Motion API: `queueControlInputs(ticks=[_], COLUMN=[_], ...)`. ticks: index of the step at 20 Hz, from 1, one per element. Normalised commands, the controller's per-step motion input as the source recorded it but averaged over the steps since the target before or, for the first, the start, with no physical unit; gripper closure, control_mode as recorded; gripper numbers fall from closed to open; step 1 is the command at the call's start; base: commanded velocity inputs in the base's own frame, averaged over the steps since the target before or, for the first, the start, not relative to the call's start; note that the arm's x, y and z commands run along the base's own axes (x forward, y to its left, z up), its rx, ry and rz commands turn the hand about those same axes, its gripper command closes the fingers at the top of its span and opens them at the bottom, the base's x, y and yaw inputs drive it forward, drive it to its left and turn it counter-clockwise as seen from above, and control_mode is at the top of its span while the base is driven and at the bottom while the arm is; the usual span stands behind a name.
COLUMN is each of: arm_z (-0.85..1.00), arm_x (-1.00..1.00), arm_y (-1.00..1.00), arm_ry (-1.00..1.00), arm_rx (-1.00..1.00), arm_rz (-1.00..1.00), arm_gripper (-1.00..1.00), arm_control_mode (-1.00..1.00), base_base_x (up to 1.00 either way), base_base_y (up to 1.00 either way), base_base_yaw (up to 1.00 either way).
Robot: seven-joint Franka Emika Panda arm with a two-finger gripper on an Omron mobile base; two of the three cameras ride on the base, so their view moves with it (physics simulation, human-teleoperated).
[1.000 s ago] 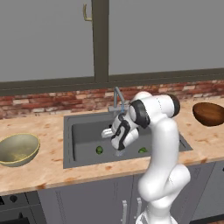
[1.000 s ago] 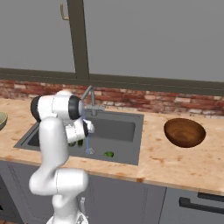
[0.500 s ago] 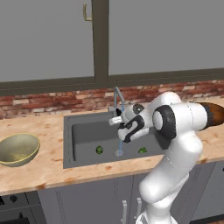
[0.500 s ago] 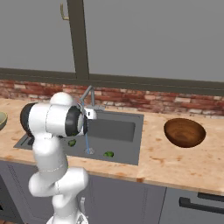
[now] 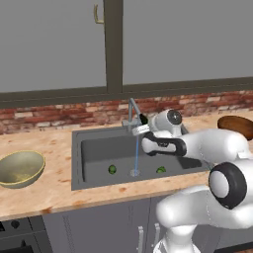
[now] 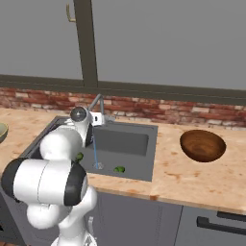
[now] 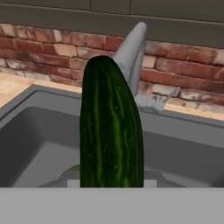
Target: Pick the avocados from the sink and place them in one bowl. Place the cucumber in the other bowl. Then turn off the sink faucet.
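Red brick backsplash and a dark-framed window stand behind a wood-grain bench (image 5: 44,192) where a white arm works over the sink (image 5: 99,148), with water running in a thin stream from the sink faucet (image 5: 133,111) down to the drain. Seen along the hand, the cucumber (image 7: 110,127) stands upright and close to the lens, its lower end pinched in the end effector (image 5: 144,122), whose fingers are pressed against it; the faucet's spout rises just behind it. From the left base camera the end effector sits high over the basin beside the faucet stem, the cucumber's dark tip poking up above it.

Two avocados (image 5: 112,169) lie on the basin floor, one to each side of the stream, the second (image 5: 160,169) nearer the arm. The olive bowl (image 5: 20,168) sits on the bench left of the sink, and nothing can be seen inside it. The brown bowl (image 6: 202,145) sits on the bench to the right, well apart from the basin, and looks empty.

By these pictures, the cucumber step appears to be in hand: picked up, not yet delivered. The next move would call for carrying it clear of the faucet and sink rim, across the bench to above the brown bowl, then lowering and releasing. The avocados and the running tap would remain after that.
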Motion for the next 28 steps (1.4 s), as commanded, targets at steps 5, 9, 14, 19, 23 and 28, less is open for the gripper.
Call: queueControlInputs(ticks=[5,9,14,19,23,28], arm_z=[0.72,0.28,0.00,0.00,0.00,0.00], arm_x=[-0.36,-0.32,-0.08,-0.02,0.00,0.00], arm_y=[-0.20,-0.63,-0.80,-0.81,-0.66,-0.61], arm_ry=[0.00,0.04,0.01,-0.01,0.00,-0.01], arm_rx=[0.00,0.00,0.00,0.00,0.00,0.00], arm_rz=[-0.03,-0.12,-0.14,-0.11,-0.01,0.00], arm_gripper=[1.00,1.00,1.00,1.00,1.00,1.00], arm_control_mode=[-1.00,-1.00,-1.00,-1.00,-1.00,-1.00], base_base_x=[0.00,0.00,0.00,0.00,0.00,0.00], base_base_y=[0.00,0.00,0.00,0.00,0.00,0.00], base_base_yaw=[0.00,0.00,0.00,0.00,0.00,0.00])
